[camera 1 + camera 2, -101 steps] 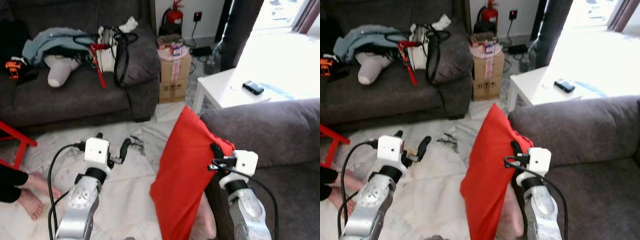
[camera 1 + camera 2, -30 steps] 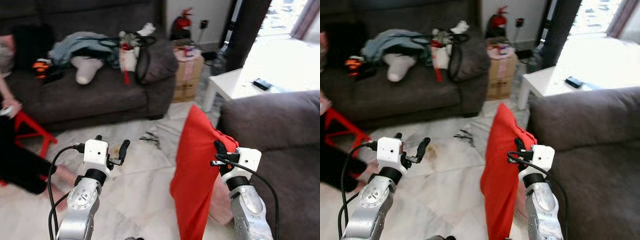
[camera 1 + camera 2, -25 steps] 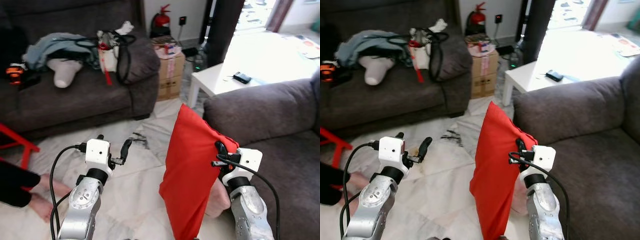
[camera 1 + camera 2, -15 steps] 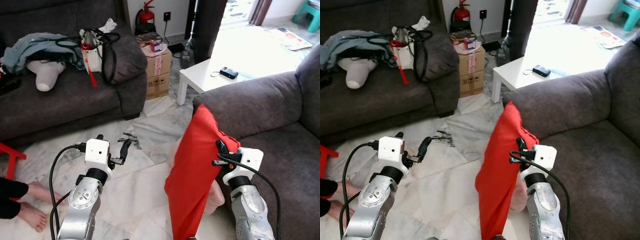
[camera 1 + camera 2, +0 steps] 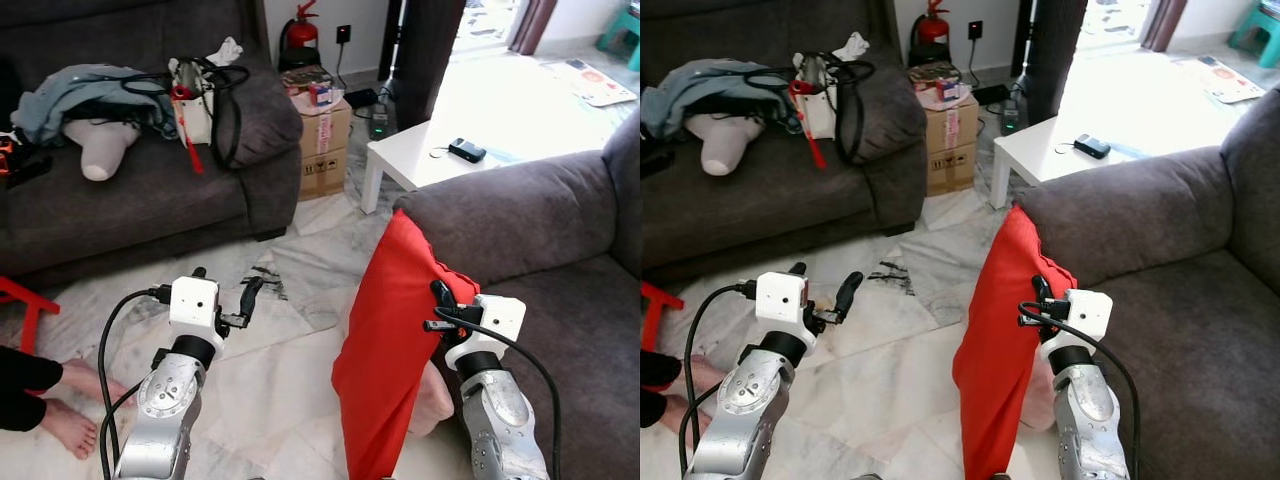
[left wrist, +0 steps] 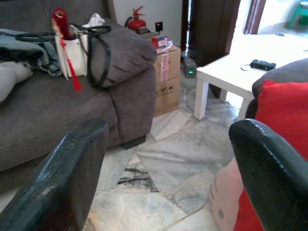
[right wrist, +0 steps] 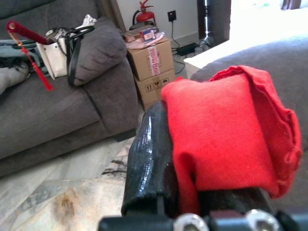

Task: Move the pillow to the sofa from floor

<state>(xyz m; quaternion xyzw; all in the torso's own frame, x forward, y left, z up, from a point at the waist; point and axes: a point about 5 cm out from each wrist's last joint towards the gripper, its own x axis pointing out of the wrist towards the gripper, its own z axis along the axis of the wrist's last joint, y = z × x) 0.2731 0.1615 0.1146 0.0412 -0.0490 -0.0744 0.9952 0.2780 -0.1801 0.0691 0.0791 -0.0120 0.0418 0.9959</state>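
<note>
A red pillow (image 5: 390, 340) hangs upright in the air beside the near grey sofa (image 5: 560, 230), its top corner level with the sofa's arm. My right gripper (image 5: 438, 297) is shut on the pillow's upper edge; in the right wrist view red cloth (image 7: 226, 139) bunches against the black finger (image 7: 149, 159). My left gripper (image 5: 225, 290) is held out over the marble floor, open and empty, its two fingertips (image 6: 72, 168) wide apart. A pale pink cushion (image 5: 430, 395) lies on the floor behind the pillow's lower part.
A second dark sofa (image 5: 130, 190) across the room holds clothes, a bag and a white form. A cardboard box (image 5: 325, 140) and a white low table (image 5: 440, 165) with a phone stand beyond. A person's bare feet (image 5: 60, 400) rest at the left on the floor.
The camera has swung left and right and now sits slightly left of half a second ago. The pillow stays gripped in my right gripper; the left gripper stays open.
</note>
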